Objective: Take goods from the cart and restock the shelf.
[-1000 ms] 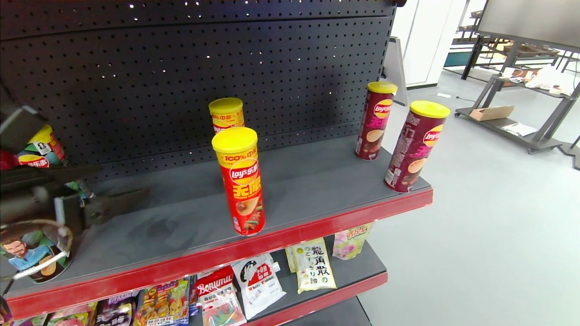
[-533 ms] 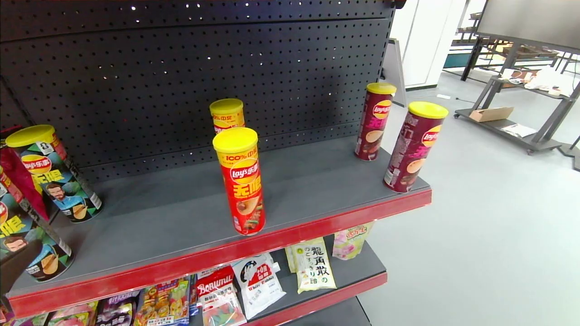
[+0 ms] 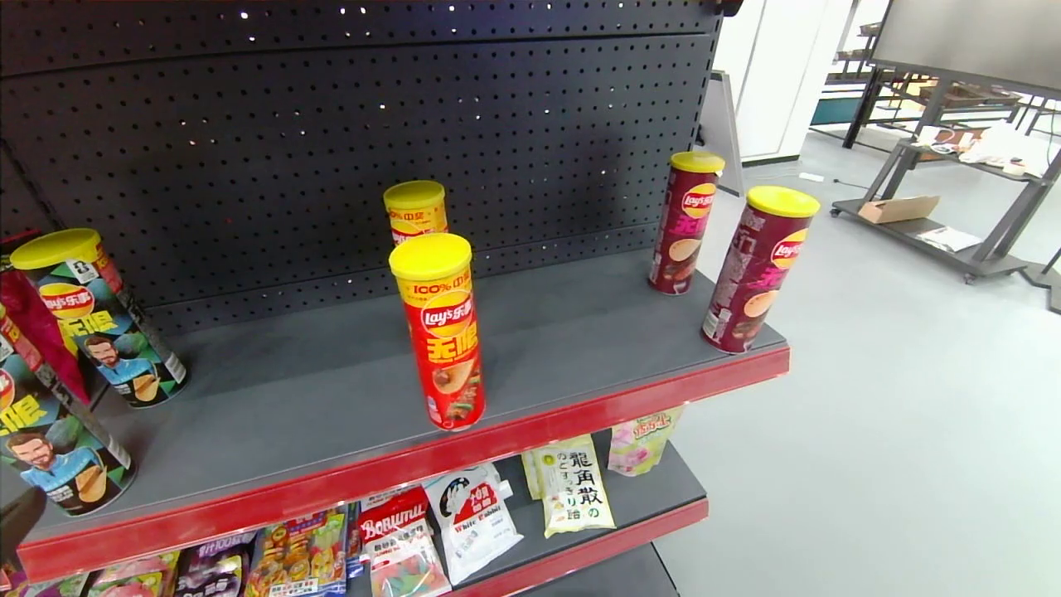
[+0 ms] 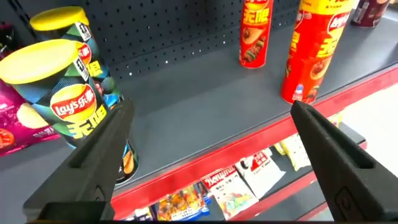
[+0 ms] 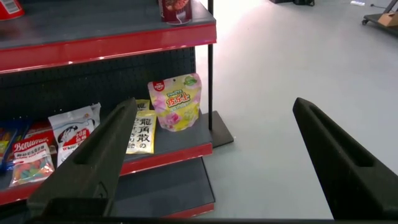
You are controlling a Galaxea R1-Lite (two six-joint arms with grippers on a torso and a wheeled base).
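Shelf deck is showing matt grey metal, its front edge glossy red; perforated back panel is appearing matt black; chip cans are gleaming glossy under smooth yellow plastic lids.

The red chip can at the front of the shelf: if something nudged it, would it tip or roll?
The red chip can is tall, narrow and upright, so a push near its yellow lid would probably tip it. Being round, it would likely roll once down. It stands close to the shelf's red front edge, so it might fall off.
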